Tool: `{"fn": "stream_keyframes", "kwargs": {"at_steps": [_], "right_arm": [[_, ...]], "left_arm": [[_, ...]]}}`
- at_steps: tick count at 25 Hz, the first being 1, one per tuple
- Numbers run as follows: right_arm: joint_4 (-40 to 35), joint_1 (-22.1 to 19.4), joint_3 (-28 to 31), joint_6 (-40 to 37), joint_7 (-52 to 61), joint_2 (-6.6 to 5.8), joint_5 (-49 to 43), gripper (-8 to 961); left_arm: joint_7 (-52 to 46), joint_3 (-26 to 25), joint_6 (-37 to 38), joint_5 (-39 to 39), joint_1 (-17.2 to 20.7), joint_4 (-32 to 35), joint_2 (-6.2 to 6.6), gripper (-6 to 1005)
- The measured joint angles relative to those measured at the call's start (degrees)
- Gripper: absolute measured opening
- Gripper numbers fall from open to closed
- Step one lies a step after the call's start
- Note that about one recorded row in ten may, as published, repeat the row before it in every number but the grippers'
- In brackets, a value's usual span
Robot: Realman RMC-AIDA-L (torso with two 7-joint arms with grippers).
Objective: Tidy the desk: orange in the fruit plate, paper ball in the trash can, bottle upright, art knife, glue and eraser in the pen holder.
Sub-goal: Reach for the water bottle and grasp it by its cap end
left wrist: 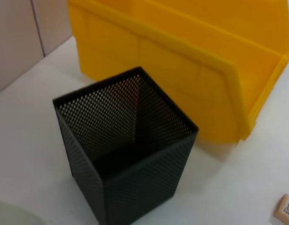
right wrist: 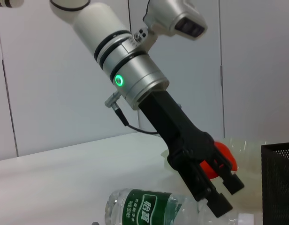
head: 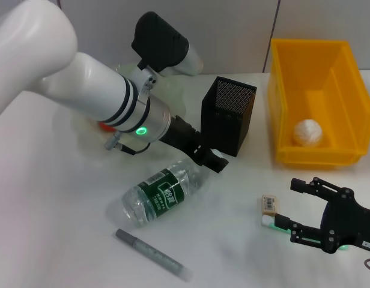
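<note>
Bottle on its side, cap toward the pen holder, green label's white writing unreadable; left gripper grip unclear, right gripper spread, empty.

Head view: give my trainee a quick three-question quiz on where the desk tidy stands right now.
1. True or false: the bottle stands upright.
2. The paper ball lies: A on the table, B in the trash can, C in the fruit plate.
3. Fill in: the small block lying on the table close to the open right gripper is the ____.
Key: 1 false, it lies on its side; 2 B; 3 eraser.
</note>
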Motion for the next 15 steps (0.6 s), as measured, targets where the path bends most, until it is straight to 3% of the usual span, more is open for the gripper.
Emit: {"fn": "stream_keyframes", "kwargs": {"at_steps": [15], "right_arm": [[0.28, 0.41, -0.01, 0.00, -0.17, 0.04, 0.00, 800]], "left_arm": [[0.70, 5.44, -5.37, -3.76, 1.04, -3.19, 0.00, 781]]}}
